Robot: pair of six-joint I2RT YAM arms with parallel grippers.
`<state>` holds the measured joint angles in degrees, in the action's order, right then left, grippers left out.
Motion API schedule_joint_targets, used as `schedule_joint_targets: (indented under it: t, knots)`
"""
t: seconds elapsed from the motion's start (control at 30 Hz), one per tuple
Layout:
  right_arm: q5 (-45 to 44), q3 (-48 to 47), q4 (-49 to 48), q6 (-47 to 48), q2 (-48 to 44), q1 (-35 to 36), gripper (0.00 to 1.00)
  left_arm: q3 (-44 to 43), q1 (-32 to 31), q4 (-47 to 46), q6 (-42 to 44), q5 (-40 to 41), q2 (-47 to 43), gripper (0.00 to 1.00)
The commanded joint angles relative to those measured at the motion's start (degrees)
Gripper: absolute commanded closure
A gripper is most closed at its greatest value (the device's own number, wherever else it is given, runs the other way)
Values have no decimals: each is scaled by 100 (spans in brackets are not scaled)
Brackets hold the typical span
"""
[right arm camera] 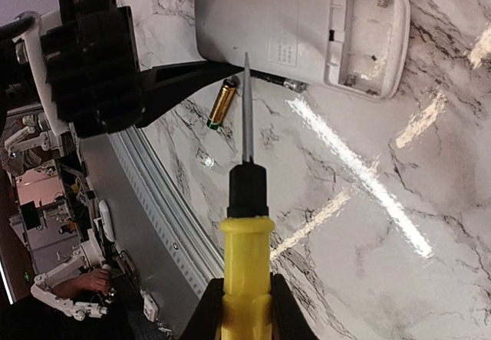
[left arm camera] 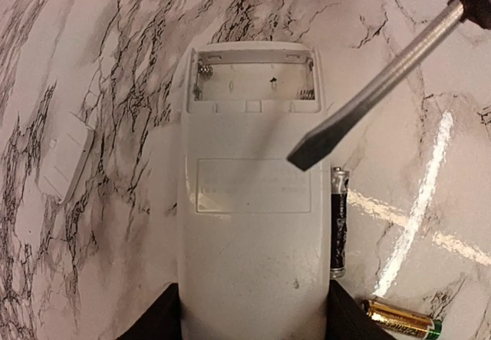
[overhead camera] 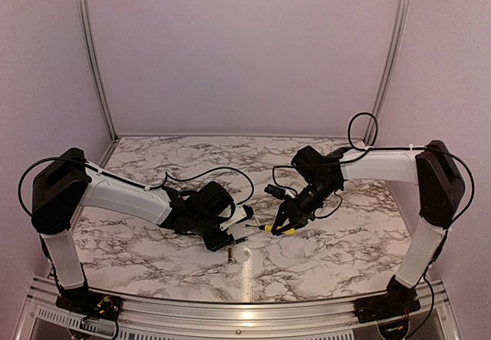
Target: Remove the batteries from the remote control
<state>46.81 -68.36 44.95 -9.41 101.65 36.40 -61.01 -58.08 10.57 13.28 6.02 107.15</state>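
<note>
— Well, the smooth white remote control [left arm camera: 249, 225]?
— Clenched in the left pincer [left arm camera: 252, 321]; cylindrical batteries [left arm camera: 338, 221] [left arm camera: 400, 318] lie beside it on the veined marble desk [left arm camera: 115, 64]; the right pincer [right arm camera: 244, 313] grips the yellow-handled screwdriver [right arm camera: 245, 248].

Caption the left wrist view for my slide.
The remote control, battery bay empty; dark battery and gold battery lie on the table beside it, screwdriver blade poised above.

The screwdriver [left arm camera: 376, 87] slants above the remote control [left arm camera: 253, 225], with both batteries [left arm camera: 338, 221] lying just beside it.
</note>
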Motion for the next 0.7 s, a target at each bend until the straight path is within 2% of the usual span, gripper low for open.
schedule_joint_targets:
  t: [0.0, 0.43, 0.67]
  knots:
    - [-286, -192, -130, -138, -190, 25, 100, -71, 8, -132, -54, 31, -25, 100]
    - [-1018, -119, -565, -767, -663, 18, 100, 186, 146, 34, -300, 306, -259, 100]
    - [-1436, 8, -926, -1186, -916, 16, 100, 549, 368, -1, -737, 388, -850, 100]
